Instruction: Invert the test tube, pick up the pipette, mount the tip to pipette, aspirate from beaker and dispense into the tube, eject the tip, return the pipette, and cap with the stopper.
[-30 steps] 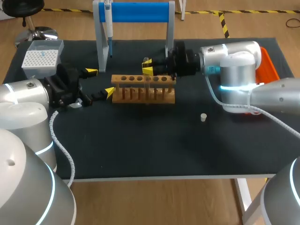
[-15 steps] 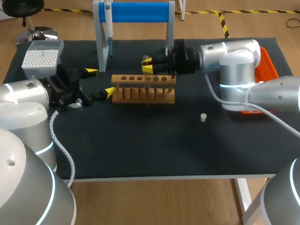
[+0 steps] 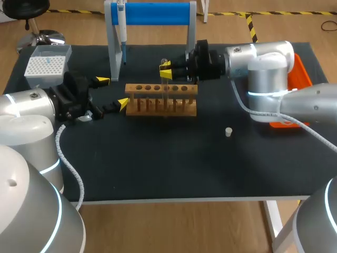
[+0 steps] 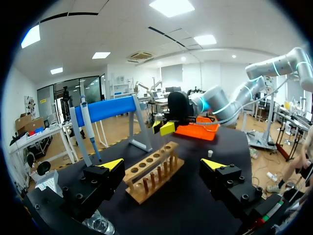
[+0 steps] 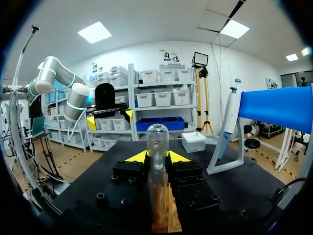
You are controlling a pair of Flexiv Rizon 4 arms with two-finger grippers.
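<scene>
Your right pincer (image 3: 165, 70) grips the clear glass test tube (image 5: 157, 147) upright over the wooden rack (image 3: 160, 100), rounded end up, apparently ready for inverting. Your left pincer (image 3: 112, 92) waits wide open and empty beside the rack's end.

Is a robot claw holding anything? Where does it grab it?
The right claw pinches the glass test tube just below its rounded end. The left claw is open and holds nothing.

tabletop (image 3: 158, 163) open before rack (image 3: 161, 100), stand (image 3: 152, 13) behind
</scene>
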